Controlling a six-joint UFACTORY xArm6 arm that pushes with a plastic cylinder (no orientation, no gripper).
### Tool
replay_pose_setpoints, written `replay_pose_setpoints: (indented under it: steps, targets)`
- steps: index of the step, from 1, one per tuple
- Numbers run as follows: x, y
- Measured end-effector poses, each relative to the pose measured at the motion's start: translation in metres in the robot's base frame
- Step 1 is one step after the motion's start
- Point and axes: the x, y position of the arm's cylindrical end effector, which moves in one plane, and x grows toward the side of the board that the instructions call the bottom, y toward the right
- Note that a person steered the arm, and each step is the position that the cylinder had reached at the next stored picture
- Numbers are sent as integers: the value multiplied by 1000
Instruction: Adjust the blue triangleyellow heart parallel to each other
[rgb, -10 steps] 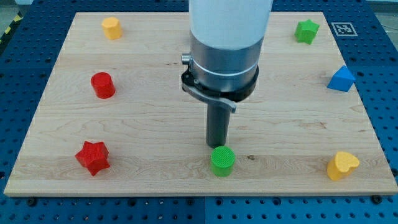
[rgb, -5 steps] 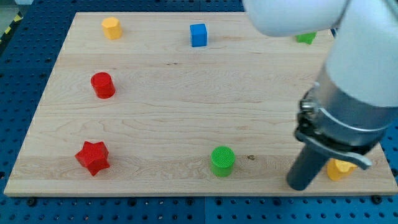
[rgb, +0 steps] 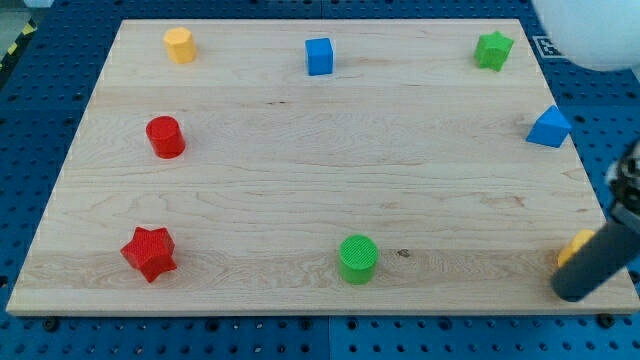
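You are looking at a wooden board (rgb: 300, 190) carrying eight blocks in total: two red, two green, two blue and two yellow. Every position below is referenced to the green cylinder (rgb: 358, 258), which is sitting near the board's bottom edge, about midway across.

- Red star (rgb: 149, 252): lying far toward the view's left of the cylinder, level with it.
- Red cylinder (rgb: 165, 137): standing up and to the left of it, above the star.
- Yellow hexagonal block (rgb: 179, 45): sitting far up and to the left, near the top edge.
- Blue cube (rgb: 319, 56): sitting well above it, slightly left.
- Green star (rgb: 493, 49): lying up and to the right, near the top right corner.
- Blue triangle (rgb: 549, 127): sitting to the right and above, close to the right edge.
- Yellow heart (rgb: 574, 247): lying far right, level with the cylinder; only a small sliver is showing.

The rod is carrying no fingers, so no open or closed state applies. My tip (rgb: 572, 296) is moving near the bottom right corner, far right of the cylinder; the dark rod is covering most of the heart, so you cannot tell whether they are touching.
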Motion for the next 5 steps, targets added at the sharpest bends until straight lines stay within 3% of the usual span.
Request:
replay_pose_setpoints:
  steps: [1,3,4,5]
  targets:
    - [-36,-48]
    - [-160,-83]
    - [-207,-61]
    - [-222,-19]
